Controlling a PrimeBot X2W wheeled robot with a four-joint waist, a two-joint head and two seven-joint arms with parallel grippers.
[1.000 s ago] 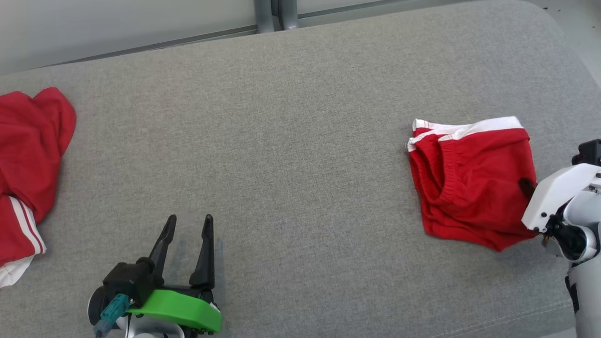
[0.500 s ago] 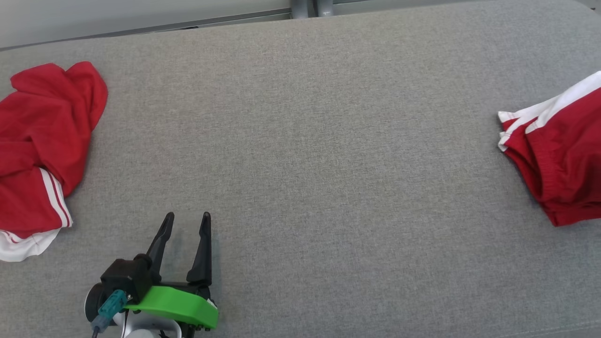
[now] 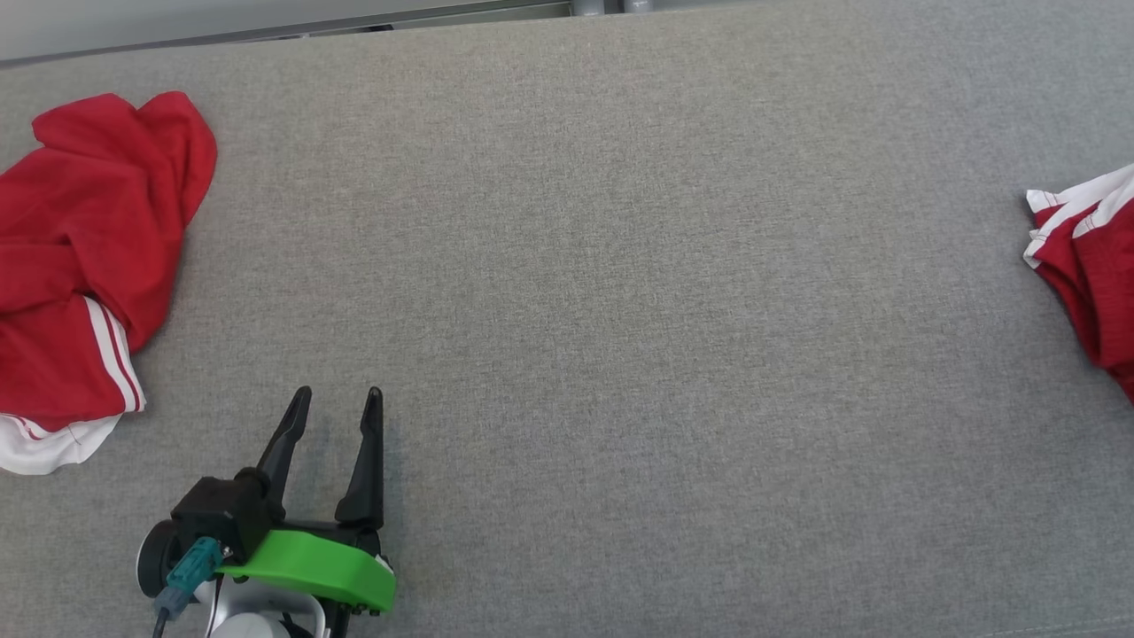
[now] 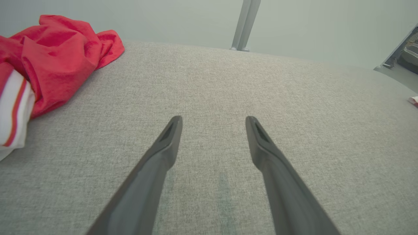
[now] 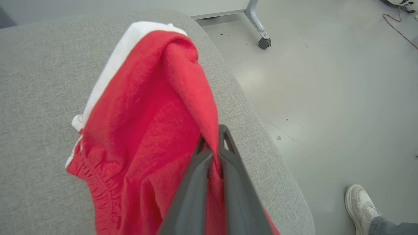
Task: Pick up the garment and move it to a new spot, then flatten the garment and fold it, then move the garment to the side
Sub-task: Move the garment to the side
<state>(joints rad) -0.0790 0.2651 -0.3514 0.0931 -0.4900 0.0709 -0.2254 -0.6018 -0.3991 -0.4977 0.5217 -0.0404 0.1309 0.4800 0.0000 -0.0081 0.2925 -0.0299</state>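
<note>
The right gripper (image 5: 214, 138) is clamped on a raised fold of the red garment (image 5: 143, 117), which rests at the right end of the grey padded surface (image 3: 620, 292). The left gripper (image 3: 337, 403) hovers over the surface's near-left area, fingers spread and empty. A second red garment (image 3: 84, 257) lies crumpled at the surface's left end.

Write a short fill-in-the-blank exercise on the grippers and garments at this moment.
1. The right gripper is ____ on the red shorts.
2. The left gripper stands ____, holding nothing.
3. The crumpled garment lies on the robot's ____ side of the grey cushion.
4. The trim along the shorts' edge is ____.

Missing words: shut; open; left; white.
</note>
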